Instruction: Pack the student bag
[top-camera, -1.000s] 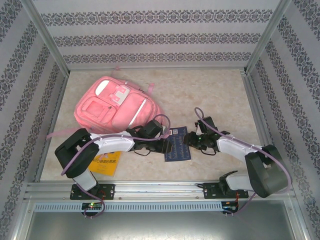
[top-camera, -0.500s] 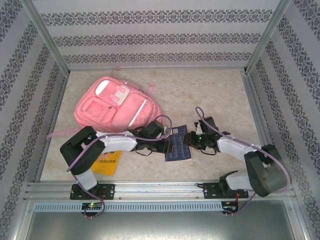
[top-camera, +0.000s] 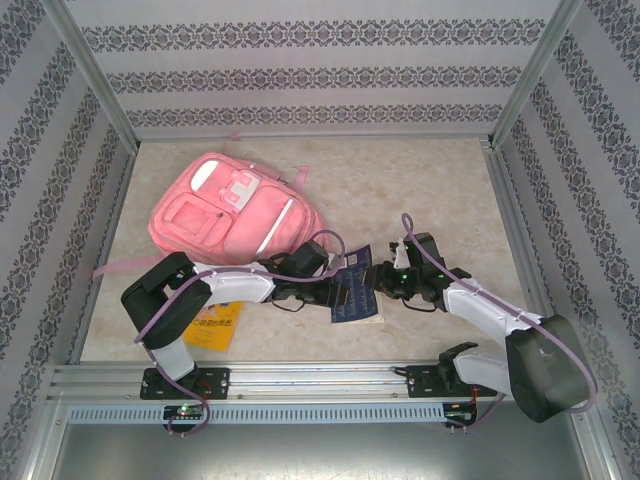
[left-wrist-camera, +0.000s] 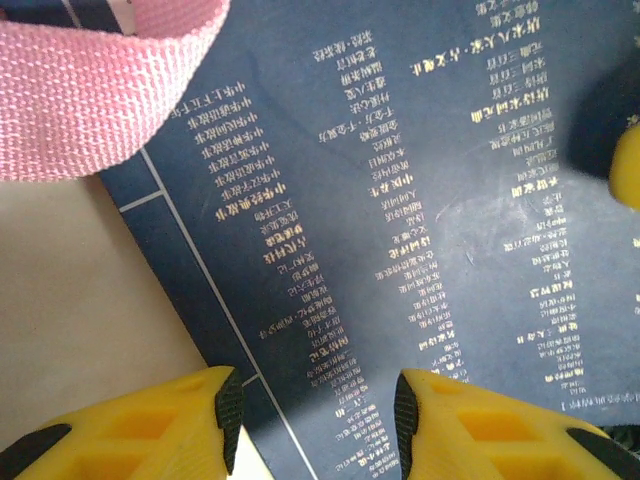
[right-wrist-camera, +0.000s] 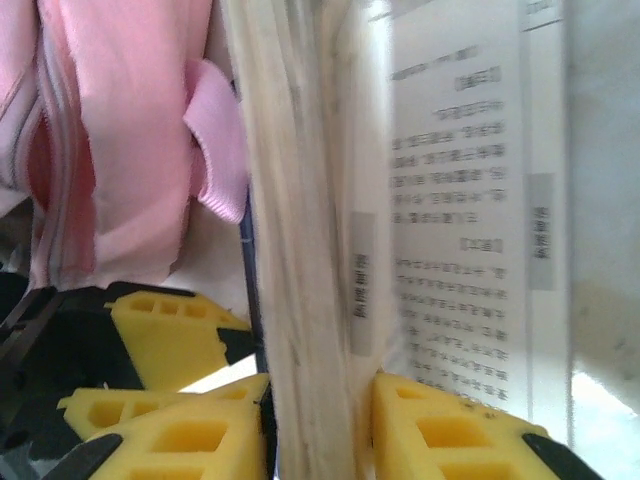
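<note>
The book (top-camera: 355, 290) was clamped by the right hand (right-wrist-camera: 320, 405); the left hand (left-wrist-camera: 317, 410) was spread apart. It had to be held firmly for the student bag (top-camera: 230, 210).

A lab robot cell: aluminium framing (top-camera: 300, 385) and patterned wall panels (top-camera: 300, 75) enclose a beige tabletop (top-camera: 420, 180).
</note>
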